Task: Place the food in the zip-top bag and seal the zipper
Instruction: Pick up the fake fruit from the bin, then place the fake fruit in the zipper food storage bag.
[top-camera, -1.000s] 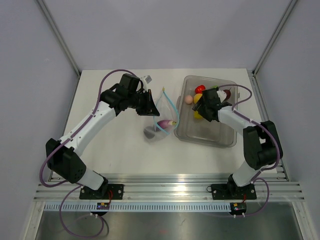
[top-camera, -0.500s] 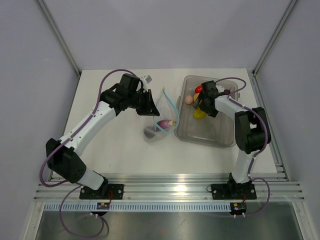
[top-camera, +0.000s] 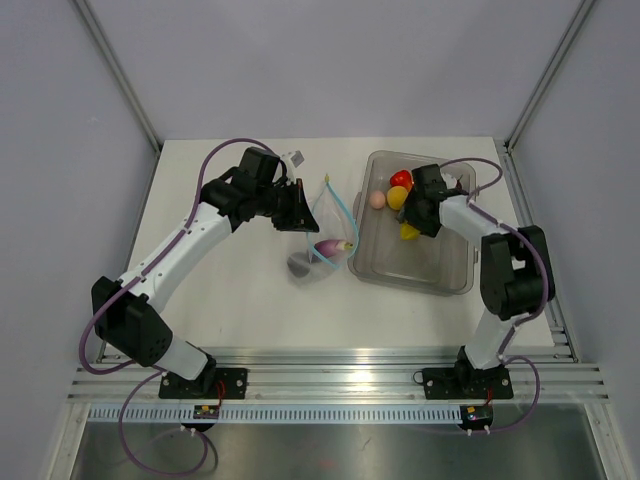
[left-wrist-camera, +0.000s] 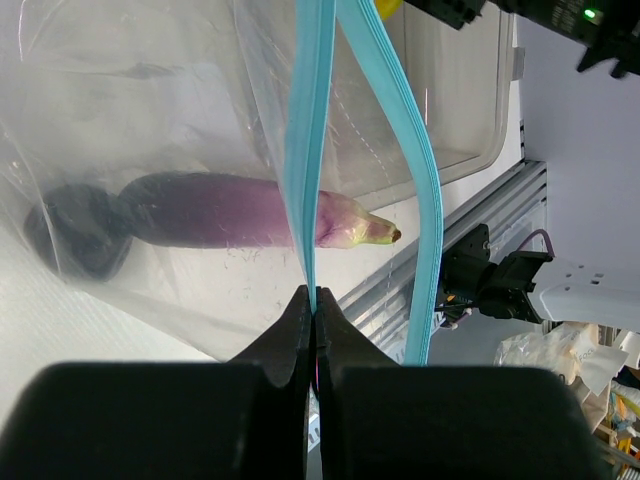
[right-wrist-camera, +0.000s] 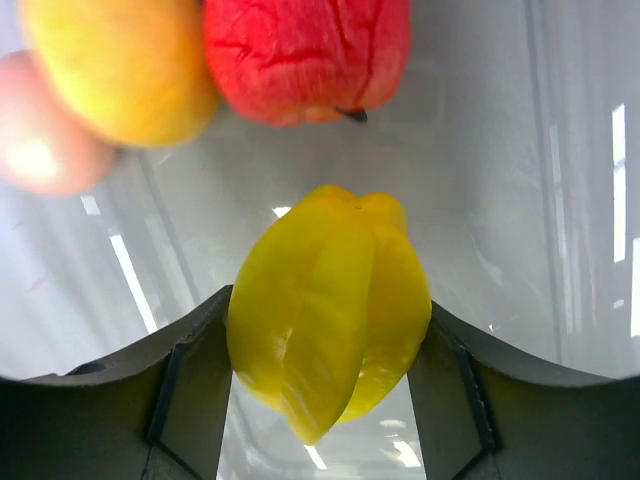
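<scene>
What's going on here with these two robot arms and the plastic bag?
The robot is loading toy food into a zip-top bag. The left arm has its jaws pinched shut on the blue zipper strip, holding the mouth open; a purple eggplant and a dark piece lie inside. The right arm is in the grey bin, jaws closed around a yellow ridged fruit. A red piece and others wait there; the bag is unsealed.
</scene>
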